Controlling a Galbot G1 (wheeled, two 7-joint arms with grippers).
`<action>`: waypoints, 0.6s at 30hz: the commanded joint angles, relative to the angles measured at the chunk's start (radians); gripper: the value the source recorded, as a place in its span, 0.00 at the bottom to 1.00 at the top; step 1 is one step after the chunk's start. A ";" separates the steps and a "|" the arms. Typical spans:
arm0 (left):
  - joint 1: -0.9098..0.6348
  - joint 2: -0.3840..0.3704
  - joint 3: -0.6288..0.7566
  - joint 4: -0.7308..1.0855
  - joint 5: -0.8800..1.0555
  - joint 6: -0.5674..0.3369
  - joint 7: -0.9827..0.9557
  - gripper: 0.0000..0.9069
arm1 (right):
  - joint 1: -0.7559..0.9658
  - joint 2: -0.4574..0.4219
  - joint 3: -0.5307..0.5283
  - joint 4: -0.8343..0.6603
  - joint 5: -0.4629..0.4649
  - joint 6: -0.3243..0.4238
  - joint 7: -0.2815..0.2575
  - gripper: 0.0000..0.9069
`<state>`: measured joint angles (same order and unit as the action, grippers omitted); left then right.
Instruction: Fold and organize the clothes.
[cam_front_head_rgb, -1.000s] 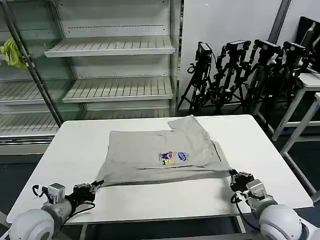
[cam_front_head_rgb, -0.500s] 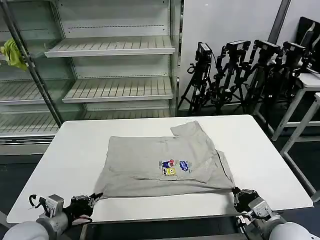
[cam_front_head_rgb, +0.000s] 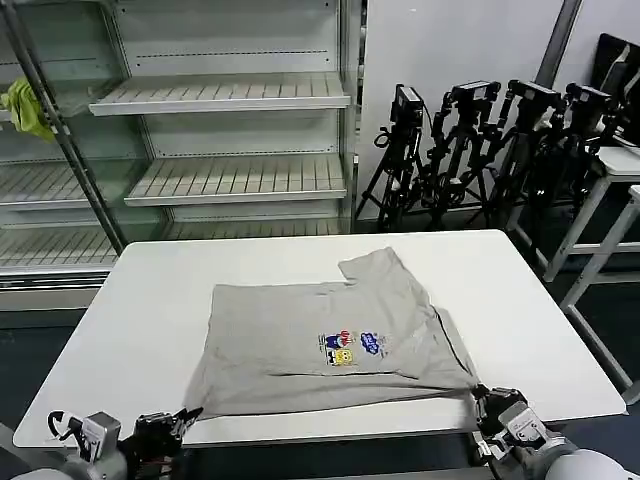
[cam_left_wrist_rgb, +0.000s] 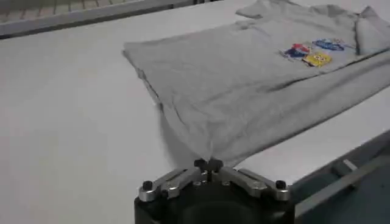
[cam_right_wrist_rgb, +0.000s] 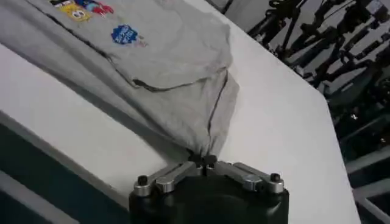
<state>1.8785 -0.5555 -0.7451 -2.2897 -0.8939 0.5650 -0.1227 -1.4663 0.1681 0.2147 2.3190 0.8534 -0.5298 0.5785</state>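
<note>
Shirt with cartoon print lies flat mid-desk. Left claw pinches its 7 o'clock corner at desk edge, right claw pinches its 5 o'clock corner.

Bare bench is seen on the left, at the far edge and on the right; passage there is unobstructed. The middle is covered by the flat grey shirt, low-lying. The near edge is occupied by the left pincer and right pincer, each clamped on a shirt corner. Shelving and tripods are set behind the bench.
</note>
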 joint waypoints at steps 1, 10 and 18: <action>0.111 -0.015 -0.067 -0.025 0.007 0.007 -0.004 0.08 | 0.002 -0.019 -0.011 0.005 0.015 -0.013 0.015 0.17; 0.114 -0.023 -0.081 -0.043 0.006 0.007 -0.016 1.00 | 0.001 -0.014 -0.008 0.020 0.021 -0.048 0.020 1.00; 0.120 -0.034 -0.096 -0.050 0.022 0.005 -0.023 1.00 | 0.000 -0.007 -0.005 0.024 0.010 -0.048 0.014 1.00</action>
<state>1.9740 -0.5839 -0.8222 -2.3301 -0.8789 0.5707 -0.1458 -1.4660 0.1646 0.2107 2.3409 0.8607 -0.5674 0.5918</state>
